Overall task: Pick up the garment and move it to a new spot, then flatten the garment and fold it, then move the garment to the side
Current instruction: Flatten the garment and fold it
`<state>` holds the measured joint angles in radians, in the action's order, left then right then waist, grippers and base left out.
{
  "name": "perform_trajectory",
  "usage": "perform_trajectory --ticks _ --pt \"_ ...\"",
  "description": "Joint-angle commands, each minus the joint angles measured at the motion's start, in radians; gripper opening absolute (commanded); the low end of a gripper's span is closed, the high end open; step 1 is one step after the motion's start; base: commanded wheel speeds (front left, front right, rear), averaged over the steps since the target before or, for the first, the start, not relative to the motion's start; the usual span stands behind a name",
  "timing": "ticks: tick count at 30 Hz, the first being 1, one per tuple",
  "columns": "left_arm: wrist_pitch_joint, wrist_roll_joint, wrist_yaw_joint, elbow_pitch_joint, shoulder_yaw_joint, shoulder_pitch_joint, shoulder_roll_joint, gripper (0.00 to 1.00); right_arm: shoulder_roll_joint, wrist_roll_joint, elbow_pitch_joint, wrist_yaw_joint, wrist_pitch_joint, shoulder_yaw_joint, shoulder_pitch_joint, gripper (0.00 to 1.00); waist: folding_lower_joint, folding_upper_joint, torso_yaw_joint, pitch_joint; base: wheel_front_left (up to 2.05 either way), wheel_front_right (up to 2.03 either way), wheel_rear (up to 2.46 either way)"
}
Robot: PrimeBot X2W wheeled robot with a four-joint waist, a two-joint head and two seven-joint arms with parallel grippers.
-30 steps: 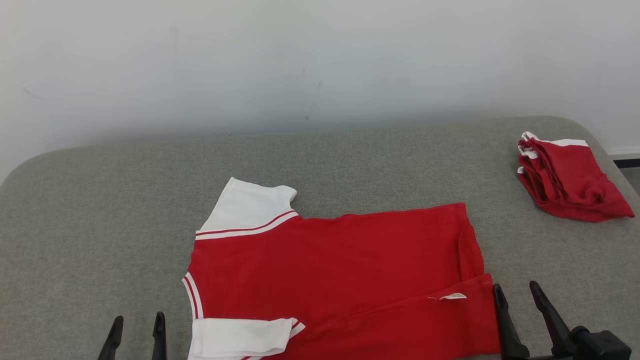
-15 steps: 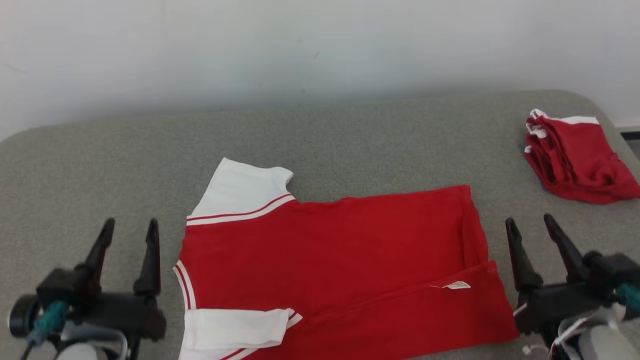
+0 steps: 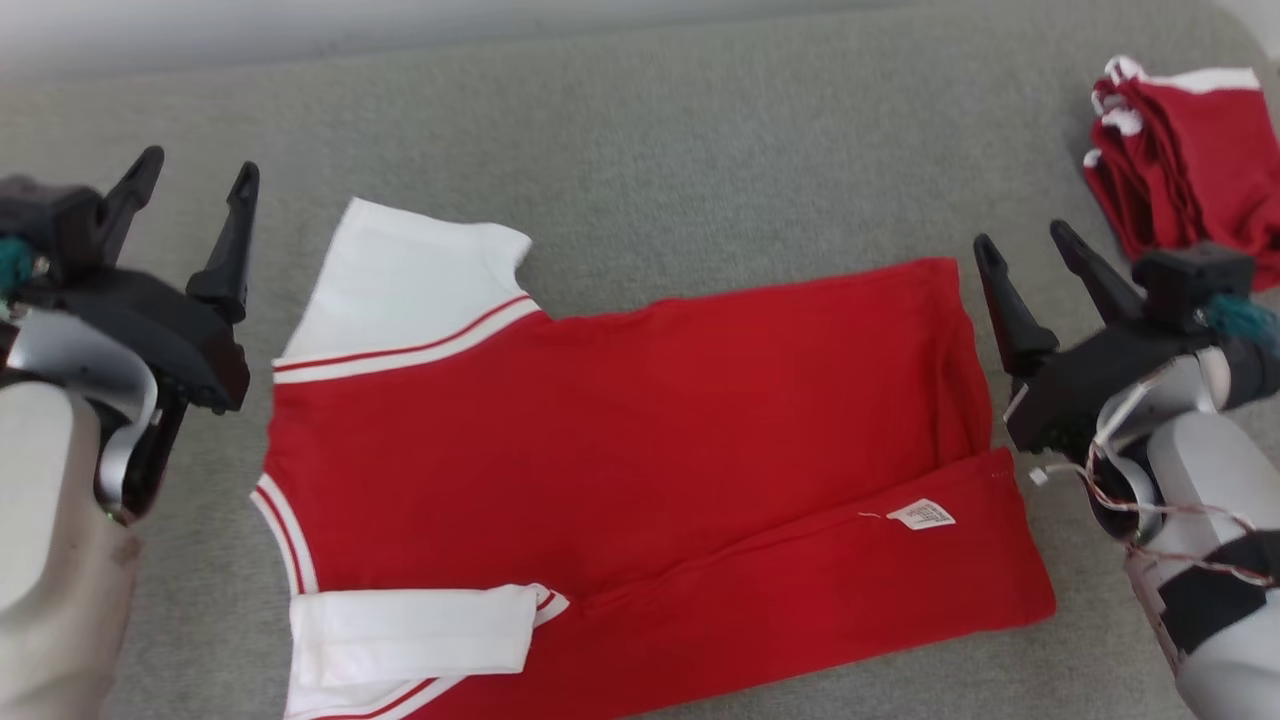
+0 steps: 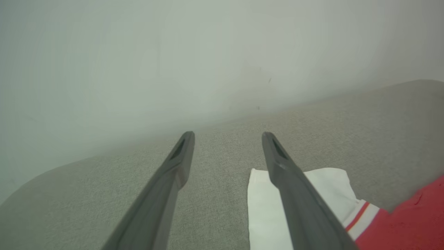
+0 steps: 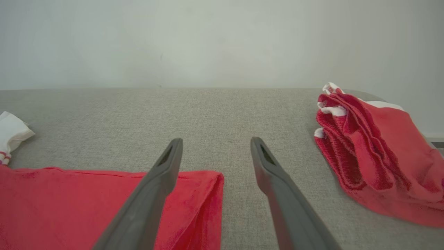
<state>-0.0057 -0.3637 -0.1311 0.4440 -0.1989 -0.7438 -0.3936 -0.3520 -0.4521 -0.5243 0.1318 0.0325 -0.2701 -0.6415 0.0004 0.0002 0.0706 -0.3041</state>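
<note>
**Left pincer** (image 3: pixel 198 163): fingers spread apart, empty. It sits at 9 o'clock of the garment (image 3: pixel 640 430), over bare table (image 3: pixel 700 150). In its wrist view one finger crosses the far white sleeve (image 4: pixel 329 187).

**Right pincer** (image 3: pixel 1022 236): fingers spread apart, empty, at 3 o'clock of the garment, just beside the hem. In its wrist view one finger lies over the hem corner and the other over grey table.

**Nearby:** a folded pile of red-and-white cloth (image 3: pixel 1190 160) at 1 o'clock of the right pincer, apart from the garment.

**Garment:** a red shirt, flat at mid-table. Its long axis runs 9 to 3 o'clock, with shoulders at 9 and hem at 3. The far sleeve points to 11 o'clock; the near sleeve (image 3: pixel 410 630) is folded inward. The near long edge is turned over, showing a label (image 3: pixel 925 514).
</note>
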Motion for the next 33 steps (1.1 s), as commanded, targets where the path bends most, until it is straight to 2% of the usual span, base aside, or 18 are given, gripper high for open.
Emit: perform_trajectory --ticks 1,8,15,33 --pt "0.022 -0.015 0.002 0.026 -0.035 -0.033 -0.018 1.0 0.0 -0.014 -0.021 -0.003 -0.01 -0.017 -0.031 1.0 -0.0004 -0.0002 0.05 -0.091 0.0 0.0 0.0" --pt "0.085 -0.101 0.002 0.15 -0.169 -0.154 -0.071 1.0 0.022 -0.08 -0.093 -0.003 -0.052 -0.122 -0.12 1.0 -0.0004 -0.0002 0.08 -0.121 0.0 0.0 0.0" --pt "0.121 -0.154 0.002 0.258 -0.247 -0.221 -0.106 1.0 0.033 -0.155 -0.117 -0.003 -0.071 -0.212 -0.165 1.0 -0.0004 -0.0002 0.108 -0.135 0.0 0.0 0.0" --pt "0.128 -0.24 0.002 0.391 -0.406 -0.334 -0.093 1.0 0.055 -0.262 -0.191 -0.003 -0.023 -0.341 -0.262 1.0 -0.0004 -0.0002 0.114 -0.172 0.0 0.0 0.0"
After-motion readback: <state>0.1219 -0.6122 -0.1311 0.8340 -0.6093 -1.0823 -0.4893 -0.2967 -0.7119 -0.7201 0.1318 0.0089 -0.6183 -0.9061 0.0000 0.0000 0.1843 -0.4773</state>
